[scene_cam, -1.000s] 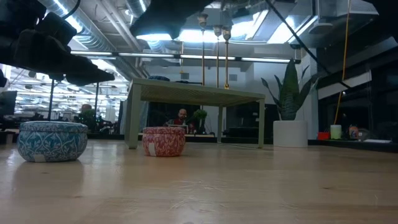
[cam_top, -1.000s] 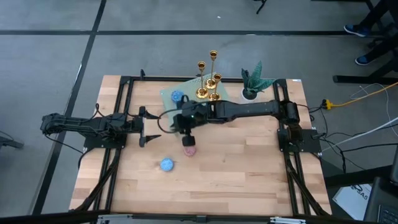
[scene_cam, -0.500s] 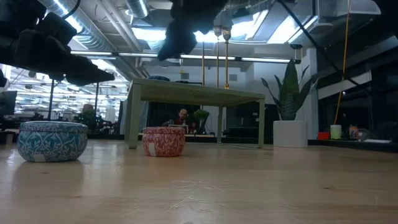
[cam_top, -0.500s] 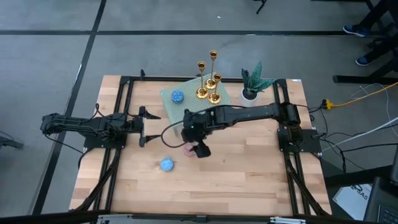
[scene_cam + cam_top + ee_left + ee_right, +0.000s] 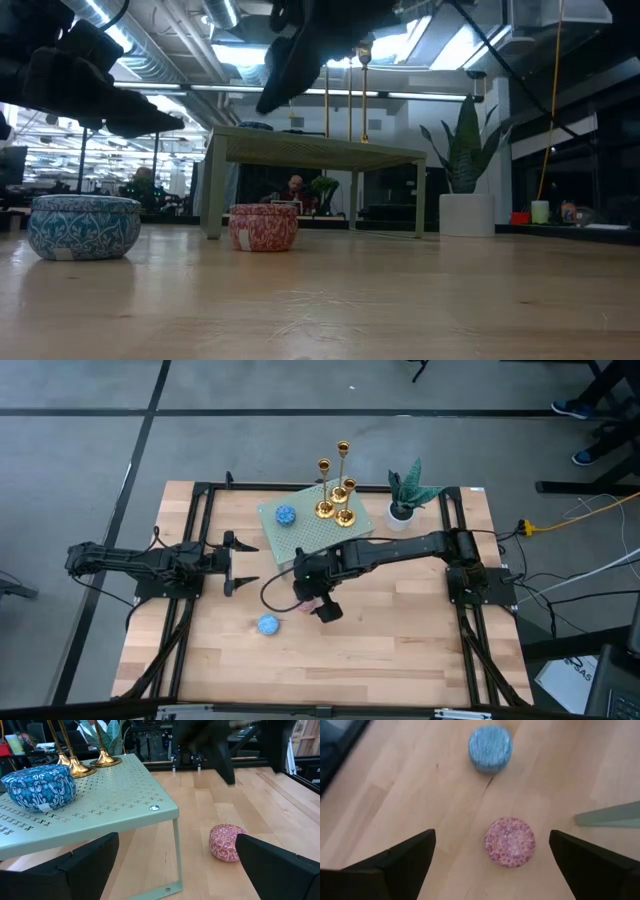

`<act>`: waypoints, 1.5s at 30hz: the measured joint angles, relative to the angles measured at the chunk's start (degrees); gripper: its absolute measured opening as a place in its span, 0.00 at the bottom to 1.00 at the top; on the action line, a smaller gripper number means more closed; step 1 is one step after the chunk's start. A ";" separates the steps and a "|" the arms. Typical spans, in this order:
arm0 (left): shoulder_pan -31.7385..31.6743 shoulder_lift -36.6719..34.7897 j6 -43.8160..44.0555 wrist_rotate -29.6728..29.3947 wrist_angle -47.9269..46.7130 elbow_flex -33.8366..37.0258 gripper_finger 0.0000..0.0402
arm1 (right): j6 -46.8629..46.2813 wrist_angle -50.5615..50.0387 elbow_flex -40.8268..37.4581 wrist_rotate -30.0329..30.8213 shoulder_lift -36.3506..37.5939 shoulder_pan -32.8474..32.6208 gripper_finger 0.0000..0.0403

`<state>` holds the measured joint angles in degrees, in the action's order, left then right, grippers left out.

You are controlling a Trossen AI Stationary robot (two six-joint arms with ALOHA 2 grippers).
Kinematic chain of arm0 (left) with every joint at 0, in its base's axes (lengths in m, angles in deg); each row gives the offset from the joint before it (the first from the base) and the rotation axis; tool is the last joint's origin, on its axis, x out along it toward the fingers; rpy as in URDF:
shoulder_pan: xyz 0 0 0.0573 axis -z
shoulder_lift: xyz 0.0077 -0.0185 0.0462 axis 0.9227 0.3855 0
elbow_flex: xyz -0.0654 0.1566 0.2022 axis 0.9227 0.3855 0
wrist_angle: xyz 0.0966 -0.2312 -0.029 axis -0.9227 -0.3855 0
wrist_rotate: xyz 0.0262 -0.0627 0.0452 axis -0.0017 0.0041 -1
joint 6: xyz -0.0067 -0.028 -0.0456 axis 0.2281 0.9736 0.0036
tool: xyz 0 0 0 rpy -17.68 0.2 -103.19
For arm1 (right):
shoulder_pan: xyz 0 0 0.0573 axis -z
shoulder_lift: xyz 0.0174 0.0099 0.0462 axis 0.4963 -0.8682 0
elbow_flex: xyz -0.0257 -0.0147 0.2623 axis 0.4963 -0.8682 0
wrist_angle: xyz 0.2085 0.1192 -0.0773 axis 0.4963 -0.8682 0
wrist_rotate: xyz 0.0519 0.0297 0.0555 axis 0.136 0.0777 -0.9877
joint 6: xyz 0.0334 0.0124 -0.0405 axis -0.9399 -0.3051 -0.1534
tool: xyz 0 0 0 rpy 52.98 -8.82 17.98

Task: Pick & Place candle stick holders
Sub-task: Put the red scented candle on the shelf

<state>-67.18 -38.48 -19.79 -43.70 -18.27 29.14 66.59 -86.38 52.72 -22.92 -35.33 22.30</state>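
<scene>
Three gold candle stick holders (image 5: 337,495) stand by their round bases on a green perforated stand (image 5: 310,535) at the table's far middle; their bases (image 5: 75,767) also show in the left wrist view. My right gripper (image 5: 492,837) hangs open above a pink tin (image 5: 510,841) that rests on the table just in front of the stand, and touches nothing. In the high view this gripper (image 5: 323,607) is near the table's middle. My left gripper (image 5: 240,565) waits open at the left, level, facing the stand.
One blue tin (image 5: 286,515) sits on the stand beside the holders, another (image 5: 268,624) on the table nearer the front. A potted plant (image 5: 405,495) stands at the far right. The stand's legs (image 5: 212,195) rise just behind the pink tin (image 5: 264,226).
My right gripper has moved from the stand's front edge toward the table's near edge and slightly down, to a place over the pink tin, and has opened. The tins and the holders have stayed where they were.
</scene>
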 joint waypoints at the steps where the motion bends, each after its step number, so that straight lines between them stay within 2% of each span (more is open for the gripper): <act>1: 0.00 -0.01 0.00 0.00 0.00 0.01 1.00 | -0.02 -0.44 0.00 0.50 -0.54 -0.14 0.98; 6: 0.02 0.00 0.00 0.00 0.00 0.00 1.00 | 0.00 -0.37 -0.07 2.91 -3.65 -0.69 0.98; 11: 0.01 0.00 0.00 0.00 0.00 -0.02 1.00 | -0.02 0.82 -0.09 -1.00 -5.06 -0.56 0.98; 15: 0.00 -0.01 -0.01 0.00 0.00 0.00 1.00 | 0.00 1.88 -0.09 -1.13 -5.13 -0.58 0.98; 21: 0.00 0.00 0.00 0.00 0.00 0.00 1.00 | 0.24 3.47 -0.09 3.38 -5.15 -0.47 0.98; 30: 0.00 0.00 0.00 0.00 0.00 -0.01 1.00 | -0.01 5.69 -0.09 6.15 -5.15 -0.47 0.98; 38: 0.01 0.00 0.00 0.00 0.00 0.01 1.00 | -0.88 5.77 -0.16 6.21 -5.15 -0.32 0.98; 45: 0.01 0.00 0.00 0.00 0.01 0.00 1.00 | -2.46 13.93 -7.14 7.26 -5.11 -0.32 0.98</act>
<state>-67.17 -38.48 -19.79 -43.70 -18.26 29.14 64.12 -72.45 45.58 -15.66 -40.44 21.98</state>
